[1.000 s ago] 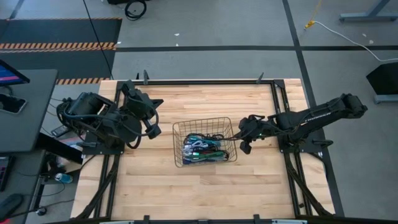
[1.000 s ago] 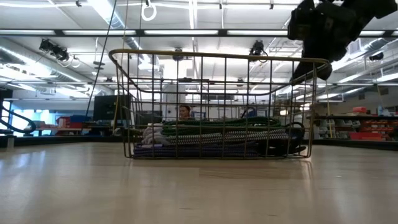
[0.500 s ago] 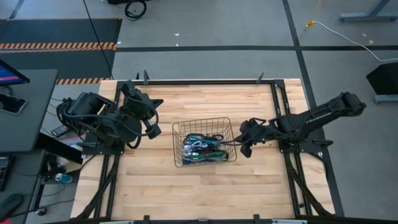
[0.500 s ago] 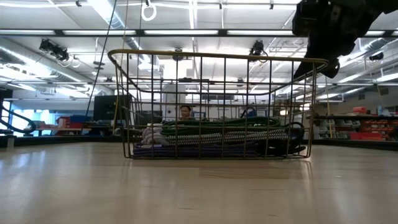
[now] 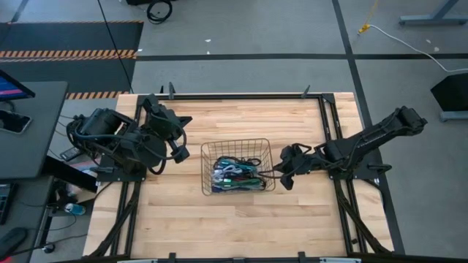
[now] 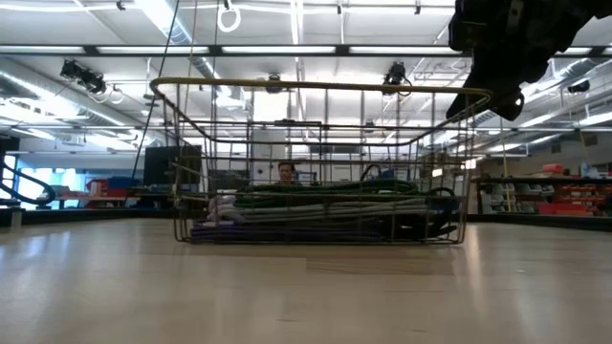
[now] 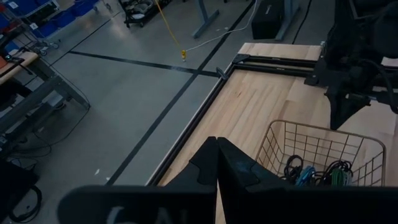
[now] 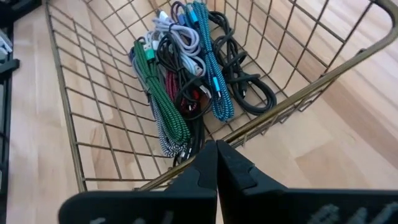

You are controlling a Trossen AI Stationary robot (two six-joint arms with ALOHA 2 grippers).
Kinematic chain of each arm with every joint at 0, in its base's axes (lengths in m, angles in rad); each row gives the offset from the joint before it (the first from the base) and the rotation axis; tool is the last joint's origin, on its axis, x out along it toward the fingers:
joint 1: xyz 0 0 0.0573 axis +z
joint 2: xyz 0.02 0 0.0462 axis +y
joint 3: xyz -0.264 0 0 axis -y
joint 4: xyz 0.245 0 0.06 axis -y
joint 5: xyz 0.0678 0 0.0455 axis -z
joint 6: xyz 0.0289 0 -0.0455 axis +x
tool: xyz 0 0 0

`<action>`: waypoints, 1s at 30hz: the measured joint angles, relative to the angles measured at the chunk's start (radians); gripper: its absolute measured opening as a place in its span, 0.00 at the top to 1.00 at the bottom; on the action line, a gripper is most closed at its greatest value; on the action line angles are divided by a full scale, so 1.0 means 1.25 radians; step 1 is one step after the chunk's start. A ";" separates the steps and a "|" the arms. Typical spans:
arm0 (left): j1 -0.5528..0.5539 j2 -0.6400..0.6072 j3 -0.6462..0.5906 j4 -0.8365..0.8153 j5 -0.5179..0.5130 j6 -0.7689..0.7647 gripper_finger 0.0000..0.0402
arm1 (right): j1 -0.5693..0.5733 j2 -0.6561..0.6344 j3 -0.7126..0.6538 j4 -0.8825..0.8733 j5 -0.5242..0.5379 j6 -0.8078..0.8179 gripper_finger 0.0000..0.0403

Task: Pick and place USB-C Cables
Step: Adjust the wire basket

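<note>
Several coiled USB-C cables [image 8: 186, 87], green, teal, black, red and white, lie on the floor of a wire basket [image 5: 207, 164] at the table's middle. They also show in the high view [image 5: 238, 175] and the low view [image 6: 325, 205]. My right gripper [image 5: 280, 175] is shut at the basket's right rim [image 8: 292, 96]. My left gripper [image 5: 180, 153] is shut and empty, raised at the table's left, left of the basket. My right gripper's shut fingers [image 8: 205, 165] lie over the basket's right top rim [image 8: 249, 127], coming from the table's right and slanting down. The fingers lie across the rim wire and hide the spot of contact. The basket stands on the table on its base.
Bare wooden table [image 5: 241, 226] lies all around the basket. A black frame rail [image 5: 241, 96] runs along the far edge. A person [image 6: 284, 172] shows far behind the table in the low view.
My right gripper has gone toward the table's near edge, staying shut. The basket with the cables has slid a little toward the left edge, staying upright on its base.
</note>
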 joint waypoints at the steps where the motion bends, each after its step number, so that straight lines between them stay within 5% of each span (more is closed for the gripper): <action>1: 0.000 0.000 0.000 0.000 0.000 0.000 0.99 | 0.001 0.007 0.000 0.008 0.000 -0.005 1.00; 14: 0.000 0.000 0.000 0.000 0.000 -0.001 0.99 | 0.016 0.009 -0.003 0.033 -0.015 -0.030 1.00; 30: 0.000 0.000 0.000 0.000 0.014 0.026 0.99 | -0.043 -0.122 -0.002 0.100 -0.067 -0.107 1.00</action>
